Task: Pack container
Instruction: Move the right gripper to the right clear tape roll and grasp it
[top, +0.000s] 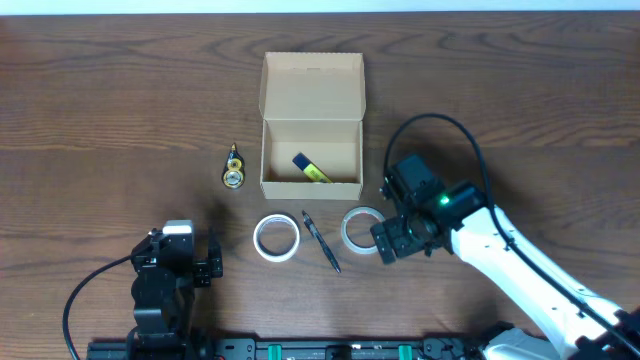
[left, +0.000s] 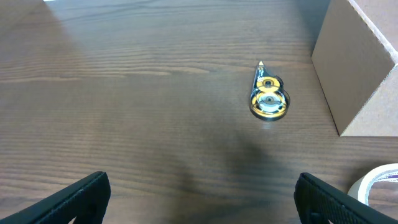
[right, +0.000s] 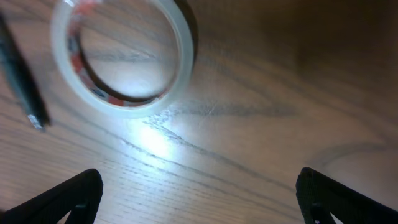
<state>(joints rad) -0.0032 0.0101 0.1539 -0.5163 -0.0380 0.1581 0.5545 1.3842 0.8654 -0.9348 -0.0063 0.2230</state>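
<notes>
The container, a tan cardboard box (top: 311, 186), stands open at the table's centre back with its flap lid (top: 312, 88) folded away. A blue and yellow item (top: 312, 168) lies inside. A tape roll (top: 358, 230) lies in front of the box. My right gripper (top: 388, 240) is open and empty just right of it. In the right wrist view the roll (right: 180, 43) lies beyond the open fingers (right: 199, 196). My left gripper (top: 180, 250) is open and empty at the front left; its fingers (left: 202, 199) hover over bare wood.
A second tape roll (top: 275, 238) and a black pen (top: 321, 240) lie in front of the box. A yellow correction-tape dispenser (top: 233, 168) lies left of the box; it also shows in the left wrist view (left: 268, 99), with the box's corner (left: 357, 68) on the right.
</notes>
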